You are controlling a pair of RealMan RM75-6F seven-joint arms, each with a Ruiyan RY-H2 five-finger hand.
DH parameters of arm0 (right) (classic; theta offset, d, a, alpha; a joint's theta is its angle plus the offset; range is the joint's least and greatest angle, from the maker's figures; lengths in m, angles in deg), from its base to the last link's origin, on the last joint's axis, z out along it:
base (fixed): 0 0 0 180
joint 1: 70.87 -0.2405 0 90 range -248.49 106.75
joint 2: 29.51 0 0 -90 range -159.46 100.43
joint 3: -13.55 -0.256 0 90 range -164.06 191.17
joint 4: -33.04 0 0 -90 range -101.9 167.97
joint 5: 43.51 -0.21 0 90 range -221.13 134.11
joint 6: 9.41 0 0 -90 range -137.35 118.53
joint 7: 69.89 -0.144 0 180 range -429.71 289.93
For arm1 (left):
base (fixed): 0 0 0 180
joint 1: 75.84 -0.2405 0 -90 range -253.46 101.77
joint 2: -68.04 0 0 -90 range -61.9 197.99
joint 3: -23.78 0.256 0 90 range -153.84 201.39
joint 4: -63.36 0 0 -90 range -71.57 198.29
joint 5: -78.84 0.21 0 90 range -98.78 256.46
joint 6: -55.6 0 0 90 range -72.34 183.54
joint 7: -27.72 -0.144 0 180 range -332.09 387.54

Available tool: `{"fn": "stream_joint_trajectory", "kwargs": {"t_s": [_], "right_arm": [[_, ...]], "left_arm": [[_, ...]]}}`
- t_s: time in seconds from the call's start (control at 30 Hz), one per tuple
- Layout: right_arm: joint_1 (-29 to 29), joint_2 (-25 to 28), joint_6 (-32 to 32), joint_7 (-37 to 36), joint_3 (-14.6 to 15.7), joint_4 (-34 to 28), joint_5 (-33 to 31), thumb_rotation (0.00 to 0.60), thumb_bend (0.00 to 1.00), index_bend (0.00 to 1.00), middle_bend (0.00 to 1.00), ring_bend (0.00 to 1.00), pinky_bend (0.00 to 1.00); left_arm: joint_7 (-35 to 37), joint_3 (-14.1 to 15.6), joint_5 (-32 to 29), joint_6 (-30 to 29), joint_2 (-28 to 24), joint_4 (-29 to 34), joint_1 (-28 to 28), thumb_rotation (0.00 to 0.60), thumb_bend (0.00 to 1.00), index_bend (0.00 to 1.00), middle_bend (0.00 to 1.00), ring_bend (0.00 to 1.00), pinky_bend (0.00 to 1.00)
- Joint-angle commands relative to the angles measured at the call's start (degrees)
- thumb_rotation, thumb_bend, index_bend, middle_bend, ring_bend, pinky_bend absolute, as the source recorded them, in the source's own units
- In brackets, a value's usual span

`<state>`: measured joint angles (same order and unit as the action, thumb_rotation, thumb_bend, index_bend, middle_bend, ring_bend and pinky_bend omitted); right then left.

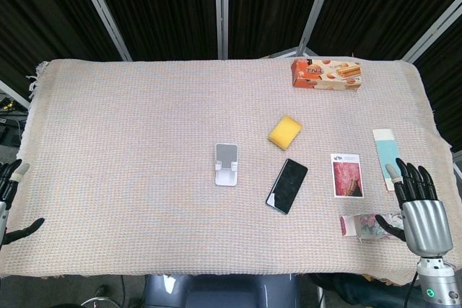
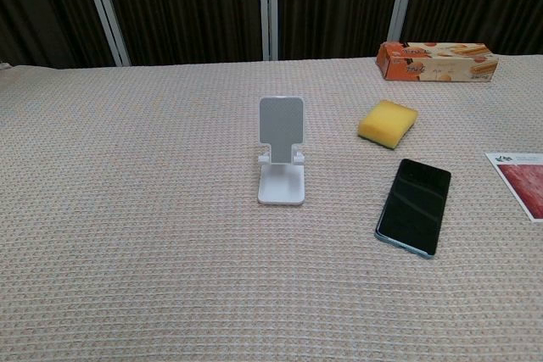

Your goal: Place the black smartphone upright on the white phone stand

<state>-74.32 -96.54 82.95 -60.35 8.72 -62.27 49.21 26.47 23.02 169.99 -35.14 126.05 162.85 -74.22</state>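
Observation:
The black smartphone [image 1: 287, 185] [image 2: 415, 205] lies flat on the woven cloth, screen up, a little right of centre. The white phone stand [image 1: 227, 164] [image 2: 281, 150] stands upright just left of it, with nothing on it. My right hand [image 1: 417, 203] hovers at the table's near right corner, fingers apart and holding nothing, well right of the phone. My left hand [image 1: 10, 200] shows only partly at the near left edge, fingers spread, holding nothing. Neither hand appears in the chest view.
A yellow sponge [image 1: 284, 132] [image 2: 388, 123] lies behind the phone. An orange snack box [image 1: 326, 73] [image 2: 436, 60] sits at the back right. A printed card [image 1: 346, 174], a teal-and-white strip [image 1: 386, 155] and a floral packet [image 1: 367, 224] lie near my right hand.

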Motion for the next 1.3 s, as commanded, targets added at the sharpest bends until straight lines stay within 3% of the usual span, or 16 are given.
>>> {"fn": "stream_joint_trajectory", "kwargs": {"t_s": [0.03, 0.27, 0.43, 0.6, 0.87, 1.07, 1.3], "right_arm": [[0.0, 0.0, -0.1, 0.0, 0.0, -0.1, 0.0, 0.600, 0.00, 0.00, 0.00, 0.00, 0.00], [-2.5, 0.2, -4.0, 0.1, 0.9, 1.2, 2.2, 0.600, 0.00, 0.00, 0.00, 0.00, 0.00], [-9.7, 0.2, -12.4, 0.1, 2.5, 6.6, 9.5, 0.600, 0.00, 0.00, 0.00, 0.00, 0.00], [-20.1, -0.3, -23.5, -6.4, 4.8, 11.6, 17.0, 0.600, 0.00, 0.03, 0.02, 0.00, 0.01], [-32.5, -8.0, -32.3, -8.7, 6.4, 23.3, 24.8, 0.600, 0.00, 0.11, 0.13, 0.03, 0.12], [-37.4, -14.8, -34.9, -11.8, 7.4, 34.0, 24.7, 0.600, 0.00, 0.16, 0.17, 0.09, 0.17], [-40.4, -20.3, -32.5, -15.4, 10.0, 44.3, 25.5, 0.600, 0.00, 0.18, 0.20, 0.11, 0.20]], "left_arm": [[-0.1, 0.0, 0.0, -0.2, 0.0, 0.1, -0.1, 0.600, 0.00, 0.00, 0.00, 0.00, 0.00], [-0.6, -0.3, -0.4, 0.2, 0.3, 0.0, 0.2, 0.600, 0.00, 0.00, 0.00, 0.00, 0.00], [-0.9, -0.9, -1.4, 1.0, 0.8, -0.1, 0.7, 0.600, 0.00, 0.00, 0.00, 0.00, 0.00], [-1.9, -1.7, -3.4, 2.3, 1.4, -0.4, 1.4, 0.600, 0.00, 0.00, 0.00, 0.00, 0.00], [-6.4, -2.8, -6.6, 4.6, 3.3, -0.7, 2.6, 0.600, 0.00, 0.00, 0.00, 0.00, 0.00], [-8.6, -3.6, -9.7, 5.8, 4.6, -1.7, 3.1, 0.600, 0.00, 0.00, 0.00, 0.00, 0.00], [-9.7, -4.1, -11.8, 6.4, 5.4, -2.6, 3.3, 0.600, 0.00, 0.00, 0.00, 0.00, 0.00]]}}
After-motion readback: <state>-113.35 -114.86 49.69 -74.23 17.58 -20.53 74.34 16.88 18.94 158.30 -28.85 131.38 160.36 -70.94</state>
